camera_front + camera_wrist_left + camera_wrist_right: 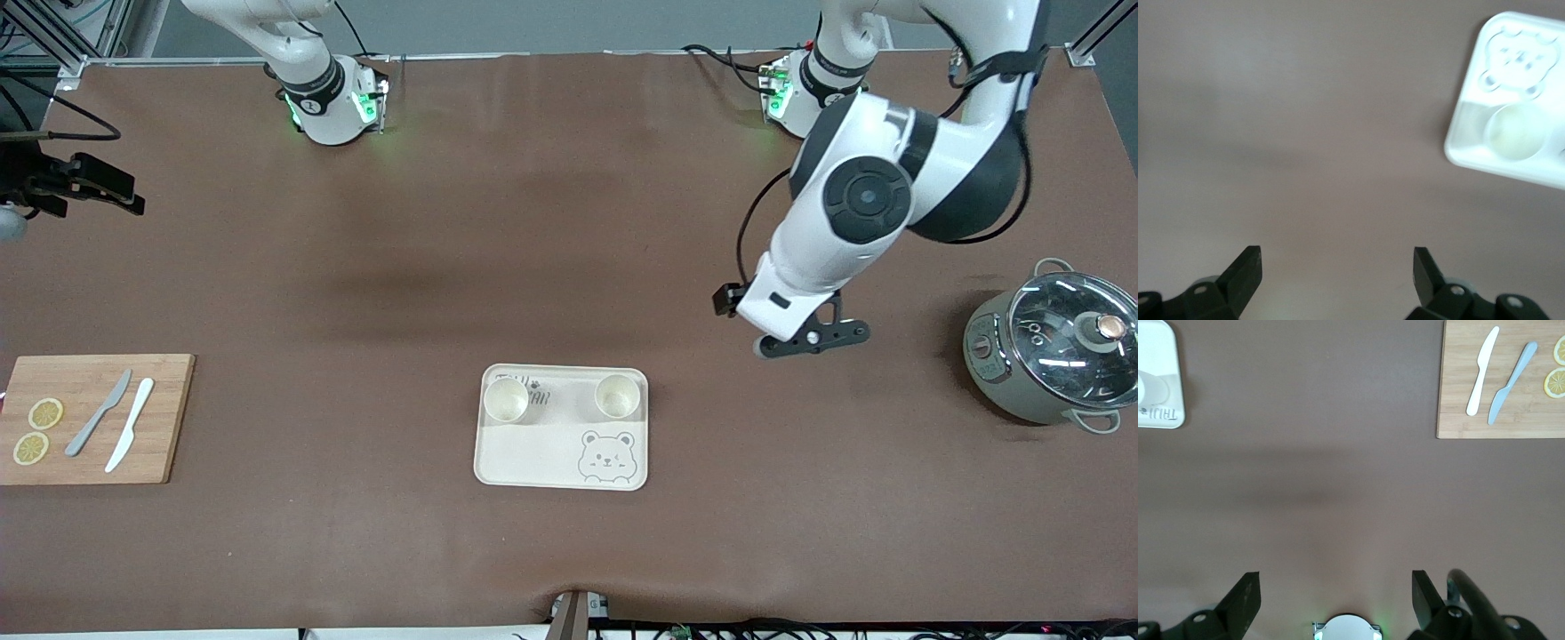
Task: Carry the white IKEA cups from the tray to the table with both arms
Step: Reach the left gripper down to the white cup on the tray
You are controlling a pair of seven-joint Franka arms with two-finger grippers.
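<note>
Front view: brown matte surface (551, 267). A cream rectangular tray (533, 462) with rounded corners and a bear print lies near the middle, long axis running between the two arms' ends of the surface. Two white cups stand upright on its strip farthest from the camera, mouths up, round rims, slightly tapered: one cup (506, 400) toward the right arm's end, the other cup (618, 396) toward the left arm's end, well apart. Left claw (813, 338) hangs over bare surface between tray and a lidded grey-green pot (1053, 356) with glass lid; only its black frame shows, fingers hard to make out here. Right claw (76, 187) sits at the picture's edge over the right arm's end, partly cut off. A wooden cutting board (169, 418) carries a grey knife (99, 413), a white knife (130, 425) and two lemon slices (38, 431). Left wrist view: left claw (1337, 273) spread wide, nothing between the black fingertips; tray corner and one cup blurred, cut by the frame. Right wrist view: right claw (1336, 593) also spread wide and empty, over bare surface; tray edge cut off, cup barely visible; board with both knives is sharp.
</note>
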